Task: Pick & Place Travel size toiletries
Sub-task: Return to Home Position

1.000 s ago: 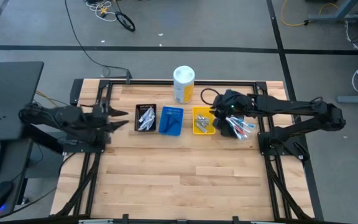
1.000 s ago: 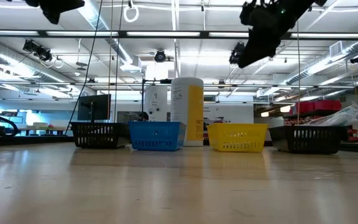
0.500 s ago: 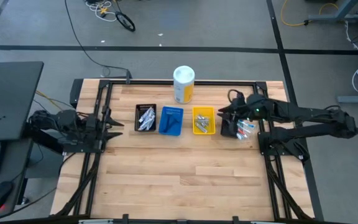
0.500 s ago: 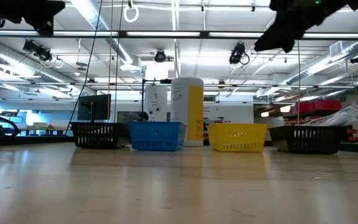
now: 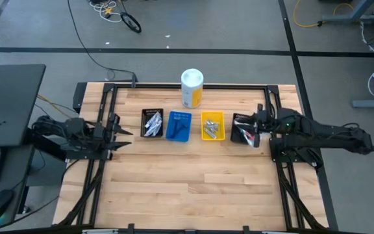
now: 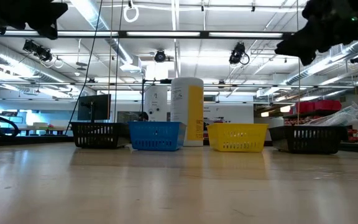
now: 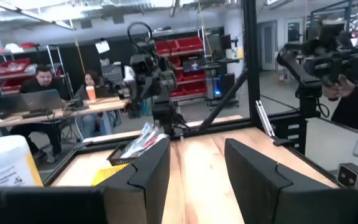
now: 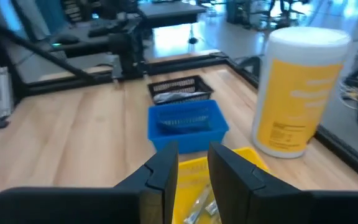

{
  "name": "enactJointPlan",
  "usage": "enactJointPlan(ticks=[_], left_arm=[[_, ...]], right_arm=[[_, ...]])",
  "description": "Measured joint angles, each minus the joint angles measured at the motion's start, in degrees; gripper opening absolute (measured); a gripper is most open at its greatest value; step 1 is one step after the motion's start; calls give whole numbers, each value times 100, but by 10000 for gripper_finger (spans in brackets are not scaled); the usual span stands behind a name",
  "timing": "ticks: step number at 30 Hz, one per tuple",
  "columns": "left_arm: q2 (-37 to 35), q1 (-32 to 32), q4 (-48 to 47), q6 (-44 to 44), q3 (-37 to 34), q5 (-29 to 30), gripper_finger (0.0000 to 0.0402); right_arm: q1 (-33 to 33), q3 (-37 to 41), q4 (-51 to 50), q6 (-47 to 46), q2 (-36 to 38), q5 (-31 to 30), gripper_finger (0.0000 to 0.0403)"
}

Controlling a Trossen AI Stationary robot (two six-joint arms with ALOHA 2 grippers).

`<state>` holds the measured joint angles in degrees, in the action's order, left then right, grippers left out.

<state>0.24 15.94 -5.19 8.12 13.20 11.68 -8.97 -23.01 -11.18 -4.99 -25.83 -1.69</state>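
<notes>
The travel size toiletries lie in four small bins set in a row across the table. Silver tubes fill the left black bin [image 5: 151, 122] and the yellow bin [image 5: 212, 126]. Dark items lie in the blue bin [image 5: 178, 125], and toothbrushes [image 5: 249, 135] in the right black bin [image 5: 241, 130]. My right gripper [image 5: 252, 126] hovers open over that right bin's right end, pointing along the row, nothing between its fingers [image 8: 166, 168]. My left gripper [image 5: 121, 132] hangs open above the table's left edge, clear of everything, fingers [image 7: 148, 171] apart.
A big white-and-yellow canister [image 5: 192, 88] stands behind the blue bin. Bare wood fills the near half of the table [image 5: 187, 188]. A black frame [image 5: 174, 84] runs round the table's edges. People sit at a desk [image 7: 55, 93] beyond the table.
My right gripper has drawn back from over the yellow bin toward the table's right edge, rising a little and tipping up nearly level. My left gripper has sunk and pulled slightly toward the near edge. Neither gripper's gap has changed, and the bins have not moved.
</notes>
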Motion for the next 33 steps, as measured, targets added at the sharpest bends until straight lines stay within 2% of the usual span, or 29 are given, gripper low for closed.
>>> enactJointPlan(ticks=[3, 10, 15, 22, 27, 33], left_arm=[[-4, -2, 17, 34, -183, -65, 163], [0, -2, 373, 113, -531, -427, 163], [-1, -2, 890, 120, -853, -445, 163], [-3, -1, 1322, -27, -1267, -443, 163], [48, 0, 1336, -14, -1270, -444, 163], [47, -1, 1370, -14, -1273, -341, 163]], right_arm=[[0, 292, -20, 52, 390, 190, 96], [0, 671, -2, 52, 1210, 184, 96], [2, 955, -2, 93, 1581, 183, 96], [0, 1246, -9, -117, 1785, 193, 96], [2, 1413, -15, -321, 1793, 206, 96], [2, 1587, 61, -310, 1793, 527, 96]])
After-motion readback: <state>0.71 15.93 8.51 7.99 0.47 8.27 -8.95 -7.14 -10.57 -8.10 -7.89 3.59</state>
